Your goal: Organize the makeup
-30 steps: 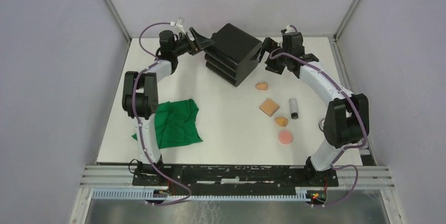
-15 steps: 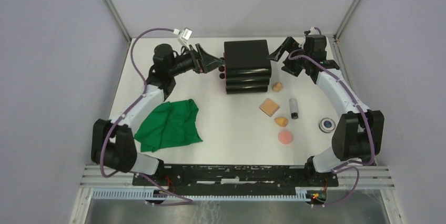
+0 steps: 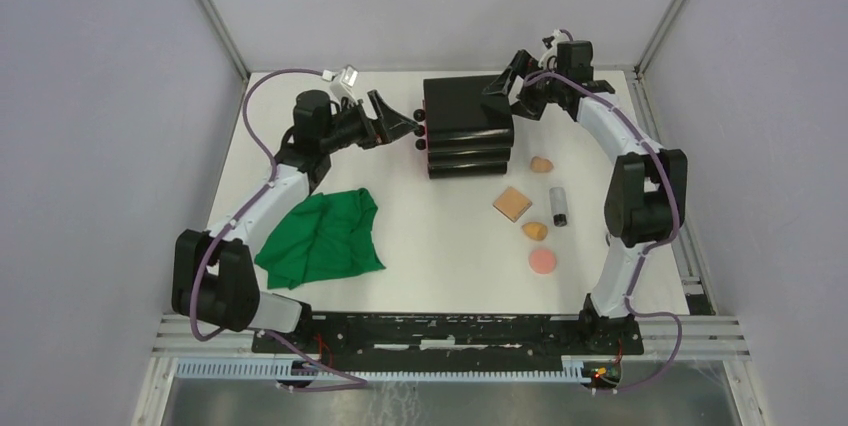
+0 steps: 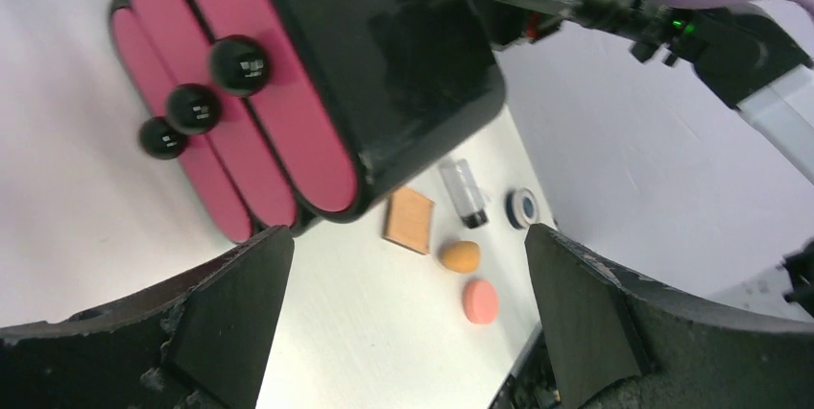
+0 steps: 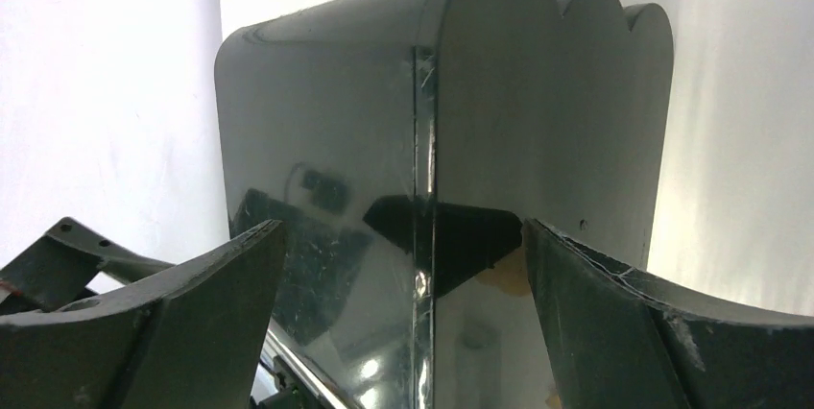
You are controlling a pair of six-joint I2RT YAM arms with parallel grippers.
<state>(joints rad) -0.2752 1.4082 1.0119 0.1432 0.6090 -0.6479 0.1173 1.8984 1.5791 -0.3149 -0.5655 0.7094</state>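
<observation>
Overhead cam, far wall = 12 o'clock. The black box [image 3: 468, 116] with the pink drawers [image 4: 278, 111] sits at about 12 on the counter [image 3: 440, 256], with its knobs [image 4: 238, 63] facing 9. My left claw [image 3: 398, 116] is spread wide open right in front of the knobs, gripping nothing. The right claw [image 3: 508, 94] is released too, at the box's 1 o'clock back corner. Its wrist cam shows the glossy corner edge between the fingers [image 5: 192, 323]; can't tell if they touch it.

The makeup [image 4: 460, 255] is all loose on the counter, down at 4 to 5 o'clock from the box. One orange sponge [image 3: 541, 164] lies just off the box's 4 o'clock corner. Nearer the bases is the tan pad [image 3: 512, 203], with the grey-black tube [image 3: 557, 206] at its 3. The second orange sponge [image 3: 535, 231] is just below those, then the pink puff [image 3: 542, 261]. The compact [image 4: 523, 207] only shows on the left wrist cam, just beside the tube; overhead, my right arm [image 3: 640, 206] hides it. The green cloth [image 3: 325, 236] is bunched at 8 o'clock, well apart.
</observation>
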